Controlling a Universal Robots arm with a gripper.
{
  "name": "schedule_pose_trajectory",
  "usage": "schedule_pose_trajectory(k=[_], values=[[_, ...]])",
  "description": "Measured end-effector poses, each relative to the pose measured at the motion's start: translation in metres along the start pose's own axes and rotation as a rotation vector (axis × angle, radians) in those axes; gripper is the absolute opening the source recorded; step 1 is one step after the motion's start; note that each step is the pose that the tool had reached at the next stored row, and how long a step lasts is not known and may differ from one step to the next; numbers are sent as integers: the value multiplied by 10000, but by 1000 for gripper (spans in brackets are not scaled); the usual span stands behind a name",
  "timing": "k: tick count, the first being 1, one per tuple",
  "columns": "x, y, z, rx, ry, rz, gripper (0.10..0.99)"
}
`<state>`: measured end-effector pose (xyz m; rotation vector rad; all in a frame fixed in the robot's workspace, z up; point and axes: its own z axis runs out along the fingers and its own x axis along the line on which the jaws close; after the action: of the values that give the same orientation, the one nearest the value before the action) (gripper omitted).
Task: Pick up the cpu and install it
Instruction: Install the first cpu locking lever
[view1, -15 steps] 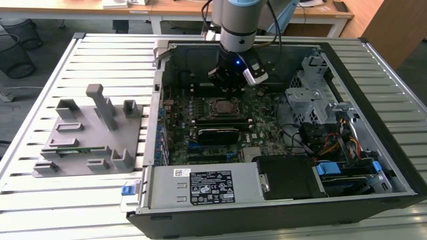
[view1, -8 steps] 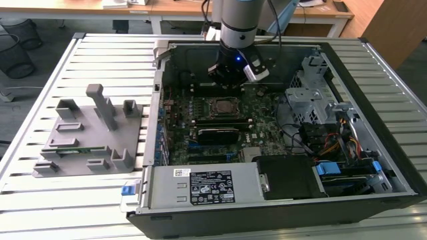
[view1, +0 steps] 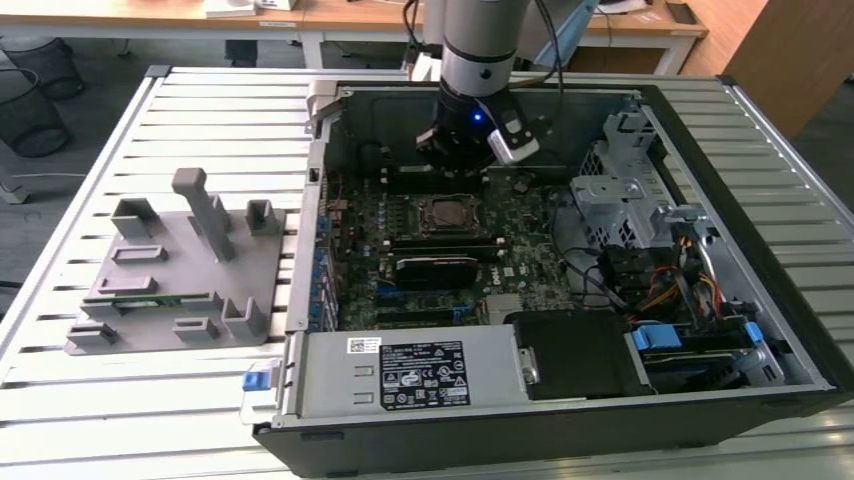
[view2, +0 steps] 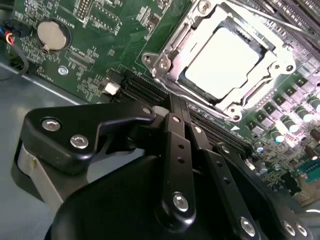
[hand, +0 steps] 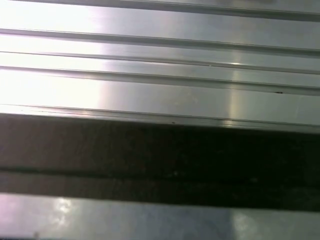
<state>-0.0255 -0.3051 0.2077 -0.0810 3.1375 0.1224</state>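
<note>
In the second wrist view, the black linkages of the gripper (view2: 172, 107) occupied the foreground, its two fingers drawn together and holding nothing. Just beyond their tips, the cpu (view2: 222, 62) lay seated flat in the socket (view2: 167, 60), its silvery-white top bright inside the metal frame. A round coin cell (view2: 50, 34) sat farther off on the green motherboard (view2: 100, 45).

In the exterior view, the power supply (view1: 407, 372) lay at the near edge of the open computer case (view1: 534, 440). Beyond it the socket (view1: 445, 213) sat mid-board, with the gripper (view1: 451, 170) hanging just behind it, on the arm (view1: 478, 45). The grey plastic fixture (view1: 174, 270) stood on the slatted counter (view1: 214, 120), toward the exterior view's left, right beside the case.

In the first wrist view, pale counter slats (hand: 160, 85) lay beyond a dark band.
</note>
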Motion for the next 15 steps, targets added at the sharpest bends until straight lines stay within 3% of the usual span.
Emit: schedule_pose_trajectory(k=[15], values=[[2,-58,-1,0,-1,0,106]])
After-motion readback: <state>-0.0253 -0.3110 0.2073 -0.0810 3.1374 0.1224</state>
